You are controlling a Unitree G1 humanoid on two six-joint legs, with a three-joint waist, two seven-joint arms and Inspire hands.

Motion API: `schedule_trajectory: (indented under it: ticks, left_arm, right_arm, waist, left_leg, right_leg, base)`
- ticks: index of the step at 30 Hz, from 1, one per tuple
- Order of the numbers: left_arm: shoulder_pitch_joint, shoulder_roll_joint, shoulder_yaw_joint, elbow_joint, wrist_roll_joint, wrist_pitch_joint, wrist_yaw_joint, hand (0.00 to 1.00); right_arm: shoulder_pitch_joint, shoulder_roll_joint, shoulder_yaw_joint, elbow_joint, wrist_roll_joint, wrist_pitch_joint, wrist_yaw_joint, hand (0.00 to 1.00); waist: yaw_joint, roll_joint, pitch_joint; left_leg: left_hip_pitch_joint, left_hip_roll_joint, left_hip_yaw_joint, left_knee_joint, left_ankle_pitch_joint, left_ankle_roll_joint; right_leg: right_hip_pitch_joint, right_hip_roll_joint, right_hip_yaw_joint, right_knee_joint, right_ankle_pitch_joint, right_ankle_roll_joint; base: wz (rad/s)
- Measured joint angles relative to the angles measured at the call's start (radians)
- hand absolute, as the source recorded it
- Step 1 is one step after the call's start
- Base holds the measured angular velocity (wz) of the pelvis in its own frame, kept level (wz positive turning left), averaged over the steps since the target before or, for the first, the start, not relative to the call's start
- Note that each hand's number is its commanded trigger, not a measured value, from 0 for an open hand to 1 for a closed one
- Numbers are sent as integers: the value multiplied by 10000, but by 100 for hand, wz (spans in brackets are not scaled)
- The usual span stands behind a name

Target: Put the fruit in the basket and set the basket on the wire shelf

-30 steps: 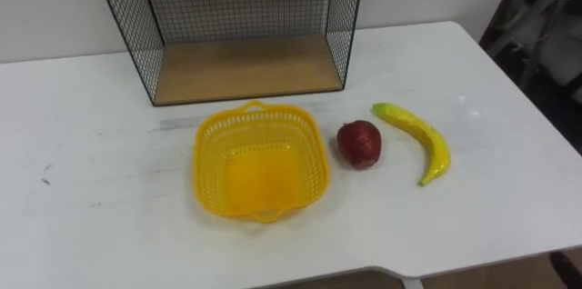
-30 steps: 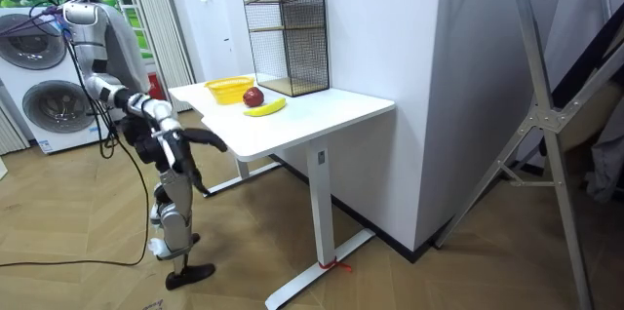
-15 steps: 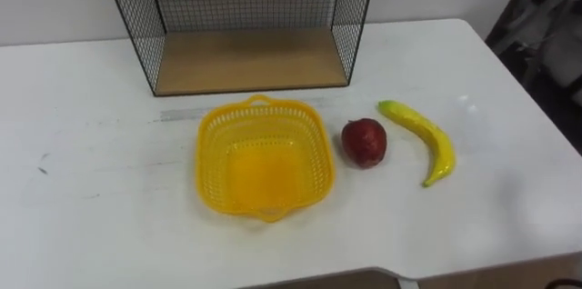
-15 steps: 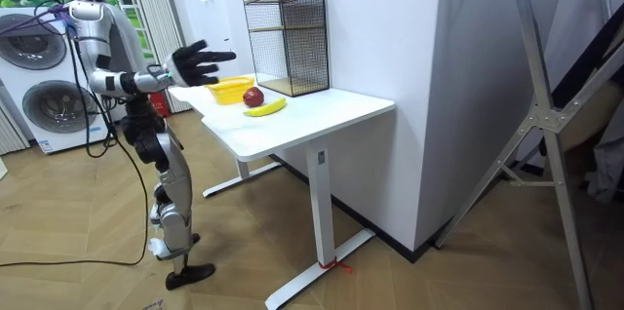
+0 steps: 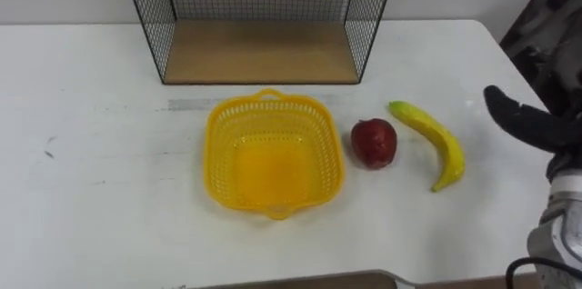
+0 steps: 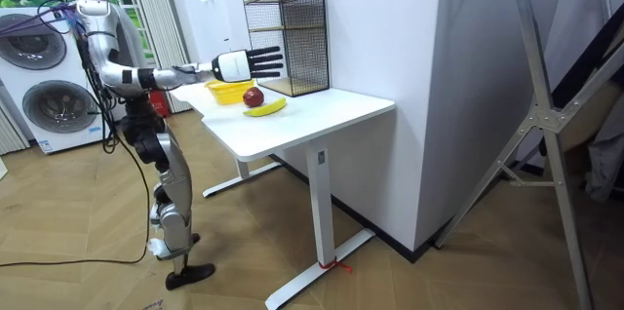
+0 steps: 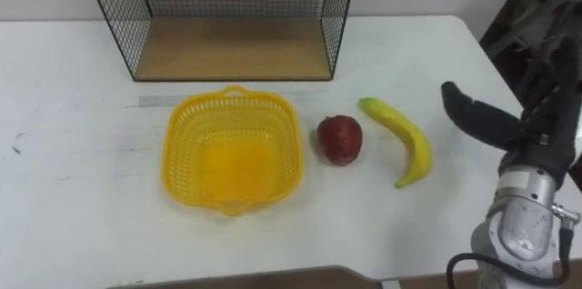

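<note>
The robot stands at the end of the worktop (image 6: pixel 312 115), and its right arm has swung up from down by its hip to reach out level over the surface. The right hand (image 5: pixel 532 127) now pokes in at the right edge of the left eye view, where a moment ago there was only bare white top. In the room view its fingers are straight and spread, holding nothing.

Nothing on the worktop has been touched. The yellow basket (image 5: pixel 273 157) sits empty in the middle of the frame, just in front of the wire shelf (image 5: pixel 262 51) at the top. The red fruit (image 5: pixel 374 142) lies just right of the basket, near but apart from it. The banana (image 5: pixel 433 140) curves to the right of that, between the fruit and the incoming hand.

I'd judge this the opening reach. The banana is nearest the hand, so it looks the likely first pick, and both fruits are yet to go in before the basket can be shelved.
</note>
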Motion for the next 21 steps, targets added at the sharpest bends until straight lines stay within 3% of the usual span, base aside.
schedule_trajectory:
  ticks: [9, 21]
  left_arm:
    - [-95, 131, 20, 7, 53, 61, -94, 0]
    - [-118, 159, 5, 1, 696, 162, -169, 0]
  right_arm:
    - [-331, -272, 352, 172, -734, 10, 1643, 0]
    - [-907, -272, 451, 618, -1560, 235, 2751, 0]
  waist:
    - [300, -81, -44]
    - [351, -67, -53]
  left_leg:
    - [15, -6, -83, 40, 0, 0]
    - [23, -9, -153, 57, 0, 0]
  right_leg:
    - [97, -15, -133, -14, 3, -5]
    - [193, -10, -208, -119, 45, -10]
  base:
    - [4]
    - [2]
